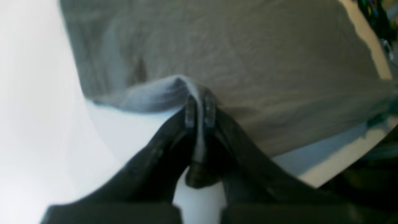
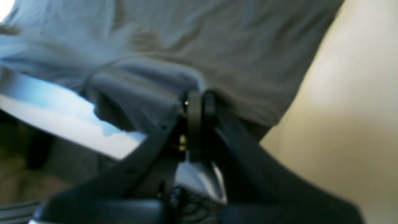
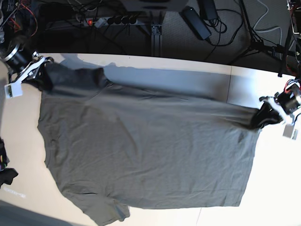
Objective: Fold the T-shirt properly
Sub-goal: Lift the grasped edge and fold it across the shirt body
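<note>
With both sets of fingers clenched on cloth, best to keep tension even. Left fingers (image 1: 199, 112) pinched flat on a raised hem ridge of the shirt (image 1: 248, 56); right fingers (image 2: 197, 109) nipped on a bunched fold near a sleeve. Seen from the base view: left gripper (image 3: 270, 115) at the hem corner on the view's right, right gripper (image 3: 35, 70) at the sleeve corner on the view's left, far edge of the shirt (image 3: 150, 150) drawn taut between them, rest spread flat on the bench (image 3: 282, 188), near sleeve rumpled at the lower left. Probably mid-stretch before a fold. Hold the grips firm, lift both corners level and together, carry the far edge toward the near edge without slackening. Watch for drag bunching the body cloth, and for a thin pinch slipping.
</note>
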Motion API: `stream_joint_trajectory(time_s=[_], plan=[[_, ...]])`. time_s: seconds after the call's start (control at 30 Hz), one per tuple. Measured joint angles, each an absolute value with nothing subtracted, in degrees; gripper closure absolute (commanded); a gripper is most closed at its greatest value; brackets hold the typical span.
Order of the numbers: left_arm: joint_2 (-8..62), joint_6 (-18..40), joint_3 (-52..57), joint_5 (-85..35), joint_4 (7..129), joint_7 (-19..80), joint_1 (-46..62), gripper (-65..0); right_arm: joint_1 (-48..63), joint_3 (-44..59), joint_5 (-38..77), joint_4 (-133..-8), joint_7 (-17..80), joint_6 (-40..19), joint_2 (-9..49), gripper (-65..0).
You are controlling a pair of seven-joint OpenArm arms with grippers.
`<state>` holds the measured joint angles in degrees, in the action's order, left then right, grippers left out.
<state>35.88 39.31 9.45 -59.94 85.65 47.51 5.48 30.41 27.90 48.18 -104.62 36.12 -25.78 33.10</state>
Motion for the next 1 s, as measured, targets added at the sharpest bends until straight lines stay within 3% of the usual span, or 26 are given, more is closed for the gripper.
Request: stream_joint_trajectory(time_s=[0.3,0.5,1.0], plan=[[36.1,39.4,-1.5,-55.2,75.5,44.9,-7.4,0.0,18.3,26.9,46.6,-100.7,36.1,-26.1,40.8,0.0],[35.9,39.4,-2.9,-54.4,67.9,43.7,-14.0,0.0,8.6,18.0,45.0,-93.4,35.9,-26.8,45.2,0.0],[35.2,39.5,-5.1,-42.5,55.7,32.5,-22.0,0.0,-18.9,-11.3,36.5,-76.3,35.3,-27.2,43.2,0.0]])
